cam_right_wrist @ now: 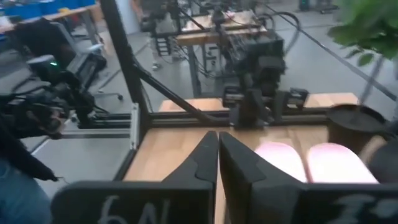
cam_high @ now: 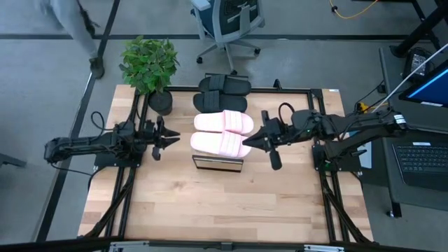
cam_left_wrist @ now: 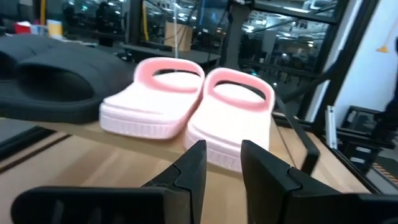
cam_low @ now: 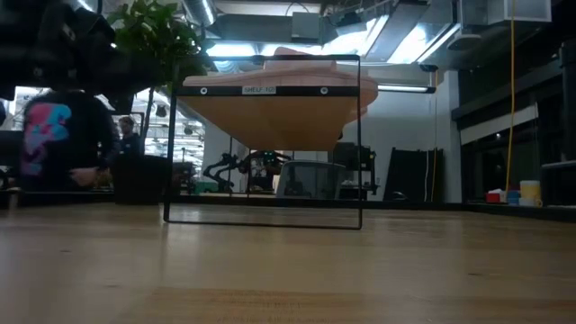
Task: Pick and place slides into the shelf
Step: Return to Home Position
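Note:
The shelf stands in the middle of the table, its plank top carried on a dark frame. All the slides lie on top of it. The black pair is at the far end and the pale pink pair nearer; both also show in the left wrist view, black and pink. My left gripper hovers left of the pink pair, its fingers a little open and empty. My right gripper is shut and empty just off the near pink slide's right side, its tips above the pink slides.
A potted plant stands at the table's far left corner, close to the left arm. Dark rails frame the tabletop. A person is in the room beyond, and an office chair stands past the far edge. Bare wood lies on the near side of the shelf.

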